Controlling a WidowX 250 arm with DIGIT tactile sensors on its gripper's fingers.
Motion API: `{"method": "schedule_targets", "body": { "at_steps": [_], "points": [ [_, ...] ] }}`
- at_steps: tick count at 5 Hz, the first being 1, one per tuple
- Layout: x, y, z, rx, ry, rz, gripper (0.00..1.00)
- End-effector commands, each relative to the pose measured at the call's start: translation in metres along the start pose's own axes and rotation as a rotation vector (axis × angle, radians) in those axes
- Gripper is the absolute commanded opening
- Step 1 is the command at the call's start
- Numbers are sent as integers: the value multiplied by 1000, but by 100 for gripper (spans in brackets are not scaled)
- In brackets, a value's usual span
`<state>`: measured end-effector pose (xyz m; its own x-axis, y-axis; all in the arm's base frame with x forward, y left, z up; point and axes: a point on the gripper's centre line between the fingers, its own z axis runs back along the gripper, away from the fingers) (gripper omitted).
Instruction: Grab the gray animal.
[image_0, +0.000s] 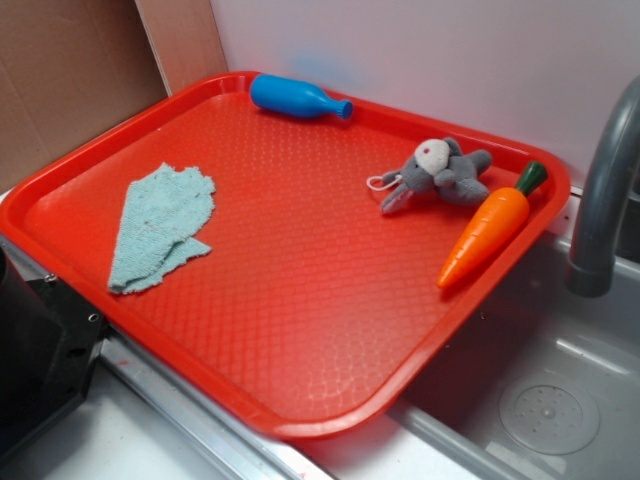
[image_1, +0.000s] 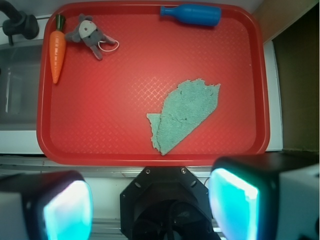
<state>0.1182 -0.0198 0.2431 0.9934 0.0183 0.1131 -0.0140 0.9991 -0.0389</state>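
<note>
Gripper (image_1: 150, 210): jaws apart, empty (far from target).
Bunny (image_1: 89, 33): beside carrot (image_1: 58, 48).
Risk: grabbing carrot instead.

No text, label, brand or number is readable anywhere.

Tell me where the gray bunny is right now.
The gray bunny lies on the red tray near its far right corner in the exterior view, just beside the toy carrot; upper left in the wrist view.
</note>
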Motion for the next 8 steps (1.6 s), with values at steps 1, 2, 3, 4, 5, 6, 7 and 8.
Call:
{"method": "schedule_targets", "body": {
  "at_steps": [1, 2, 3, 4, 5, 6, 7, 8],
  "points": [
    [0, 0, 0, 0, 0, 0, 100],
    [-1, 0, 0, 9, 9, 17, 100],
    [0, 0, 1, 11, 17, 33, 100],
    [0, 1, 0, 17, 20, 54, 100],
    [0, 0, 0, 41, 15, 83, 100],
    [-1, 1, 2, 27, -3, 74, 100],
    [-7, 1, 5, 25, -33, 66, 100],
    [27, 1, -30, -91, -58, -41, 100]
  ]
}}
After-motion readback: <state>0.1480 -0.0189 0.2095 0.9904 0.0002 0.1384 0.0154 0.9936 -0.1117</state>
